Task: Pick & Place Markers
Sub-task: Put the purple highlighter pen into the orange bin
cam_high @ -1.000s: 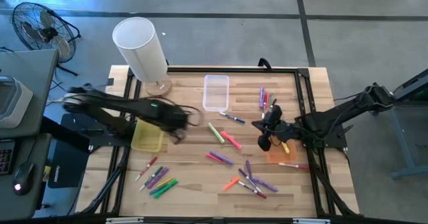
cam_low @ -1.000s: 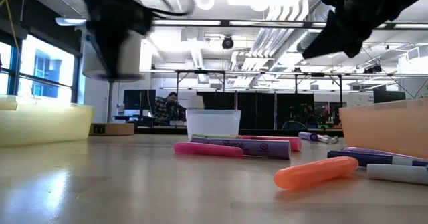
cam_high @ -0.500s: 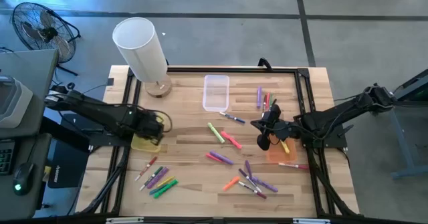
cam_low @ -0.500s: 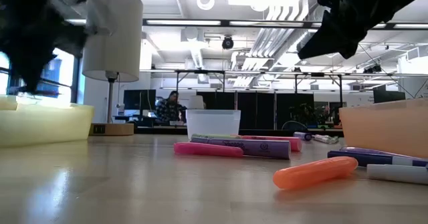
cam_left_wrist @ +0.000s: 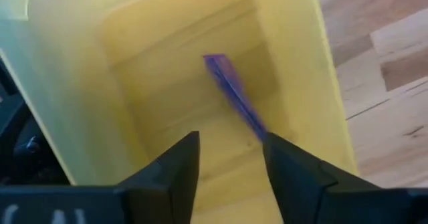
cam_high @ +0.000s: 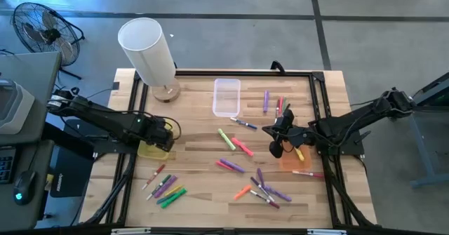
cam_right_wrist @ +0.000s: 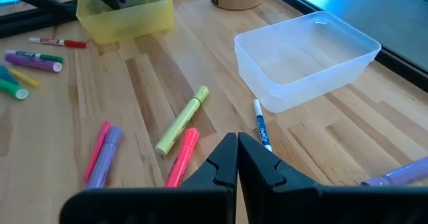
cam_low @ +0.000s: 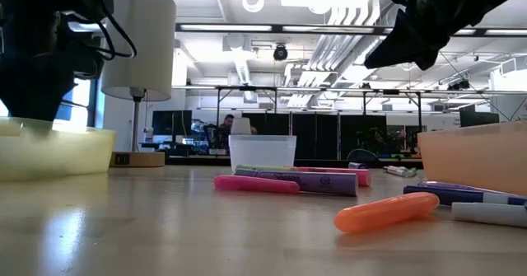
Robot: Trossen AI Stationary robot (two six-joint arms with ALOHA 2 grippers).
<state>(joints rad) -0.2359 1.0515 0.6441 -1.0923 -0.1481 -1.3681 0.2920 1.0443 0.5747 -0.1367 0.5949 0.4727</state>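
Many markers lie loose on the wooden table: a group at the near left (cam_high: 165, 186), some in the middle (cam_high: 235, 145), some at the near right (cam_high: 263, 189) and some at the far right (cam_high: 277, 105). My left gripper (cam_high: 160, 132) is open over the yellow bin (cam_high: 151, 149). In the left wrist view its fingers (cam_left_wrist: 231, 140) stand apart above a purple marker (cam_left_wrist: 234, 93) inside the bin (cam_left_wrist: 294, 63). My right gripper (cam_high: 275, 145) is shut and empty (cam_right_wrist: 237, 140), above the table beside the orange bin (cam_high: 293, 158).
A clear bin (cam_high: 226, 97) stands at the far middle. A white lamp (cam_high: 147, 49) with a round wooden foot stands at the far left corner. A black frame runs along the table's edges. An orange marker (cam_low: 387, 212) lies near the low camera.
My left gripper has moved a little to the left and now stands over the yellow bin. A purple marker at the far right has rolled a little toward the table's left. My right gripper has kept still.
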